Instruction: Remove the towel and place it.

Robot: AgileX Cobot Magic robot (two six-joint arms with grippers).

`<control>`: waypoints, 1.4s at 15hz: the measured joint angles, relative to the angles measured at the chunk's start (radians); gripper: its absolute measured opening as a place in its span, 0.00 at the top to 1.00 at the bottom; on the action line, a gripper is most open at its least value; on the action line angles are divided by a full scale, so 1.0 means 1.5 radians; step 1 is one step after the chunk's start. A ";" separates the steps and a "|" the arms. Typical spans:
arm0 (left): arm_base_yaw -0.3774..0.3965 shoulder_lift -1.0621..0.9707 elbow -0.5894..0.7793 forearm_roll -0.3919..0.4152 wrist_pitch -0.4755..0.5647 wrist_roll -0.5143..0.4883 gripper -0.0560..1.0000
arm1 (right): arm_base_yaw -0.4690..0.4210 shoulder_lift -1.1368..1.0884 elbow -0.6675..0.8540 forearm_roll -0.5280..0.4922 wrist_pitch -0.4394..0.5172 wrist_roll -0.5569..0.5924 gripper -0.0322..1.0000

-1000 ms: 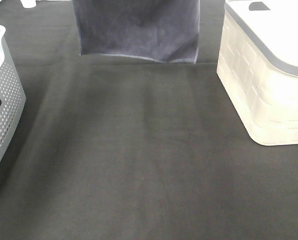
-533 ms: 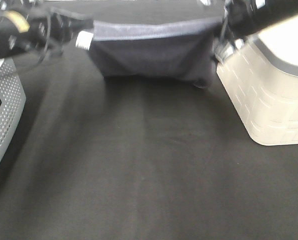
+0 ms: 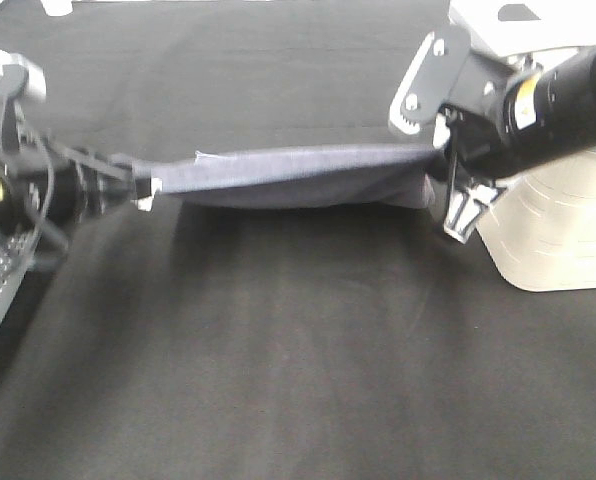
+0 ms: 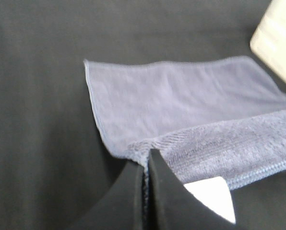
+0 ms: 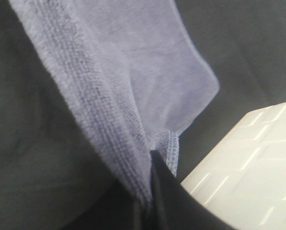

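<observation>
Okay, the step in hand looks like carry-and-lay: the towel [image 3: 288, 178] is strung between both arms and not yet set down. Left gripper [image 3: 140, 190], on the side of the span far from the white box [image 3: 563, 235], is pinched tight on the towel's corner right at the white tag [image 4: 211, 192]. The wrist view shows the jaws together with the hem between them [image 4: 147, 165]. Right gripper [image 3: 433, 182], just beside the white box's near corner, is also clamped on a towel corner, with fabric bunched at the tips [image 5: 150, 160]. My advice: move both arms at the same rate and height, so that neither corner pulls out. Hold some tension but don't overstretch, since both grips are only on the hem edge. Swing the right arm away from the white box before lowering, as it's close enough to clip it. Lower until the sagging middle lands flat, then release both sides together. On looks: grey-lavender microfibre with a fuzzy nap and a stitched hem [image 5: 171, 146]. It is a single layer, taut along the held near hem, with the rest sloping away behind it to the far edge on the black covering. The drape is limp, so it will fold on itself if slack builds on the side away from the white box.
</observation>
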 joint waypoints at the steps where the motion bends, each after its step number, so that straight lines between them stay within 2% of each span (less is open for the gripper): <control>1: -0.001 0.000 0.014 0.000 -0.001 -0.001 0.95 | 0.005 0.000 0.010 -0.005 0.000 -0.005 0.95; 4: -0.001 0.000 0.037 0.000 0.019 -0.003 0.95 | 0.029 0.002 0.029 -0.039 0.000 -0.051 0.95; 13: -0.002 -0.001 0.037 0.000 0.211 -0.019 0.95 | 0.061 0.124 0.031 -0.066 0.003 -0.097 0.95; 17: -0.002 -0.001 0.037 0.000 0.239 -0.019 0.95 | 0.065 0.167 0.031 -0.066 0.001 -0.098 0.95; 18: -0.002 -0.001 0.037 0.000 0.242 -0.019 0.93 | 0.065 0.167 0.031 -0.066 0.001 -0.098 0.94; 19: -0.002 -0.001 0.037 0.000 0.249 -0.019 0.85 | 0.065 0.167 0.031 -0.066 0.011 -0.099 0.90; 21: -0.002 -0.001 0.037 0.000 0.254 -0.019 0.57 | 0.065 0.167 0.031 -0.066 0.048 -0.127 0.67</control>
